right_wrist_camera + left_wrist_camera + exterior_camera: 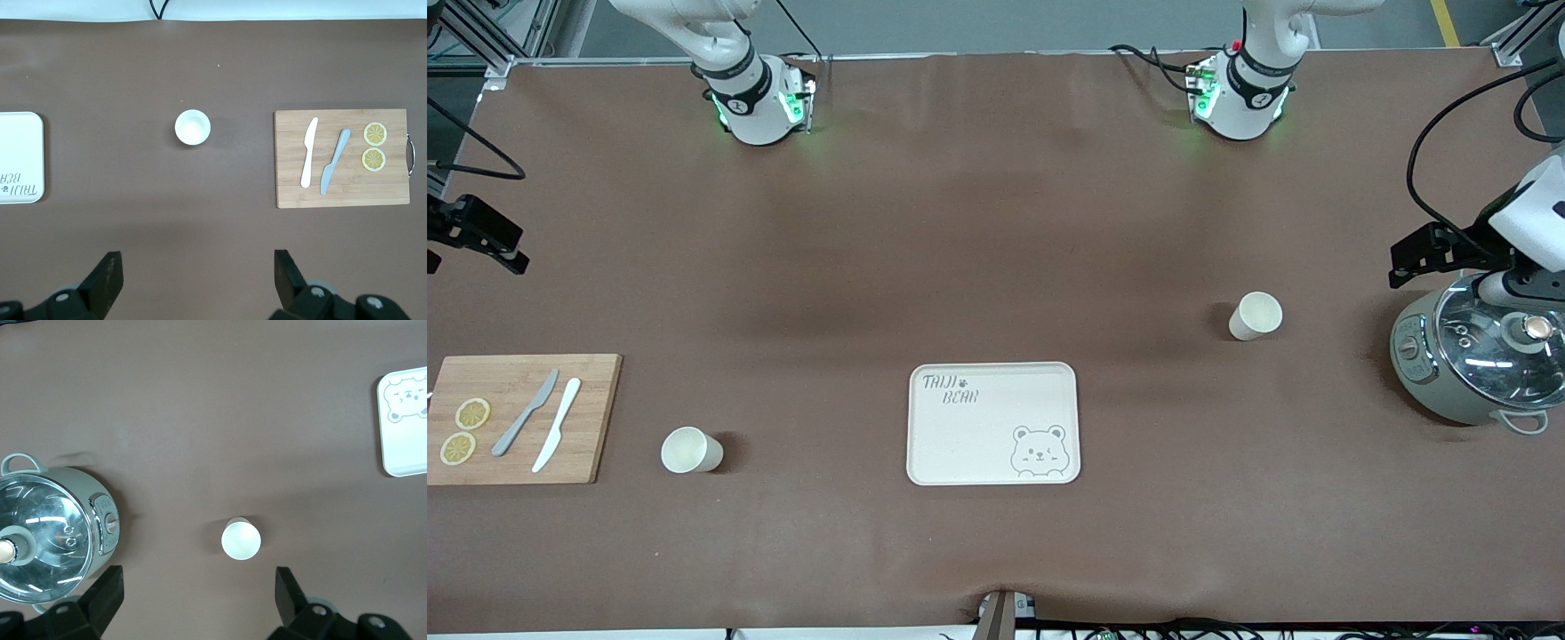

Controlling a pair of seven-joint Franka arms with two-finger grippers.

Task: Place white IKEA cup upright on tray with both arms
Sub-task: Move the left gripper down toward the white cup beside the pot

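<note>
— Where do the two black two-finger grippers stand?

— The left gripper (pixel 197 600) hangs high at the left arm's end of the table, fingers spread wide apart and empty, over the bare brown table cover (pixel 996 222) beside the grey-green round cooker with its glass lid (pixel 1476 360). The right gripper (pixel 197 280) hangs at the right arm's end, its fingers likewise wide apart with nothing between them, over bare cover farther from the front camera than the rectangular wooden cutting board (pixel 520 418).

— And the cups?

— Two small white tapered cups. One white cup (pixel 1255 316) stands upright between the cooker and the flat cream-white rectangular tray with the grey bear drawing and "TAIJI BEAR" lettering (pixel 993 423), farther from the front camera than the tray. The other white cup (pixel 690 450) stands upright between the cutting board and the tray, about level with the tray's nearer edge. Both are well apart from the tray, which carries nothing.

— What lies on the board?

— A grey knife (pixel 525 412) and a white knife (pixel 557 424) side by side, plus two yellow lemon slices (pixel 464 431) toward the board's outer end.
</note>
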